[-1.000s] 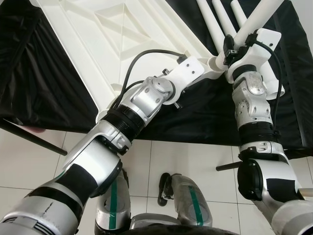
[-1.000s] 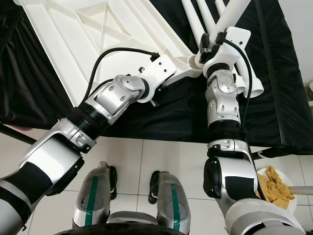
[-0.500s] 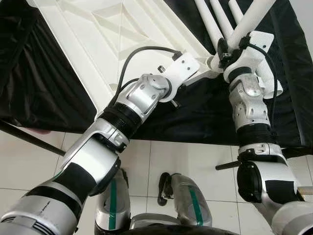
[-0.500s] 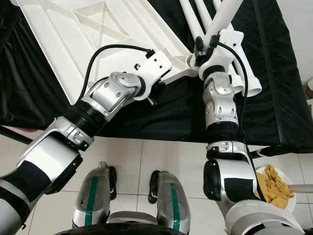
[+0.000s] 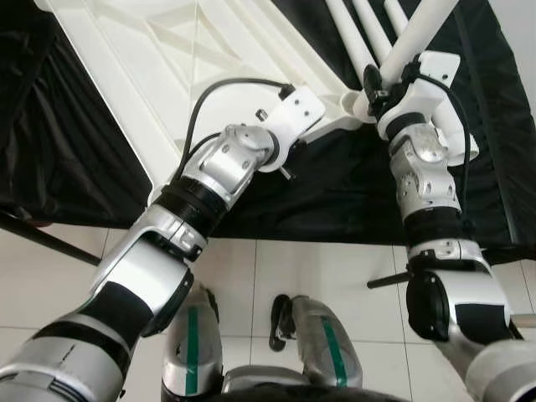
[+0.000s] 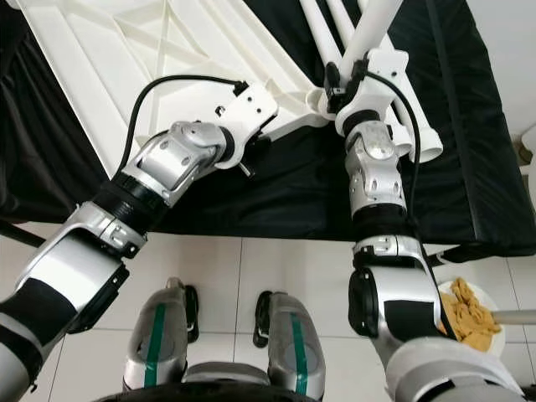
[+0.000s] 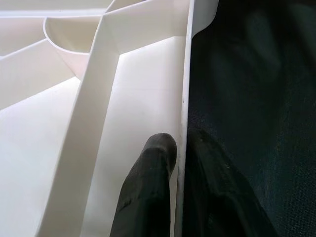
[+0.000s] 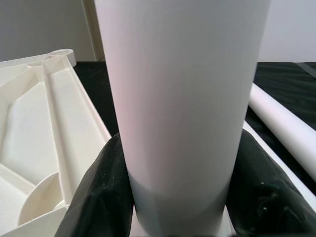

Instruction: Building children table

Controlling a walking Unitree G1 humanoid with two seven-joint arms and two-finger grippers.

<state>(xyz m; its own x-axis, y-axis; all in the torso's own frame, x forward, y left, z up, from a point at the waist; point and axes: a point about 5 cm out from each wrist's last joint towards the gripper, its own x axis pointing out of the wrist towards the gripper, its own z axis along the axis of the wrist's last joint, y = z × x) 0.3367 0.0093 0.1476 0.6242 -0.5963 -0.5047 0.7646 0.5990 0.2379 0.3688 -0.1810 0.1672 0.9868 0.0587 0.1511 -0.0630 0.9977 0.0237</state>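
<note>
Cut off by the top edge: table top [image 5: 167, 59], table leg [image 5: 423, 29] and spare legs [image 5: 356, 33]. Hidden under wrist mount: left gripper's fingertips.

left arm [image 5: 226, 163] shifted left, leg [image 5: 416, 38] steeper

Spare white legs [image 5: 362, 38] crowd the black cloth [image 5: 352, 193] beyond the tabletop [image 5: 167, 59]; its near strip lies free.

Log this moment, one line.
left gripper: shut on tabletop rim | right gripper: shut on leg at corner socket | spare legs: on cloth
</note>
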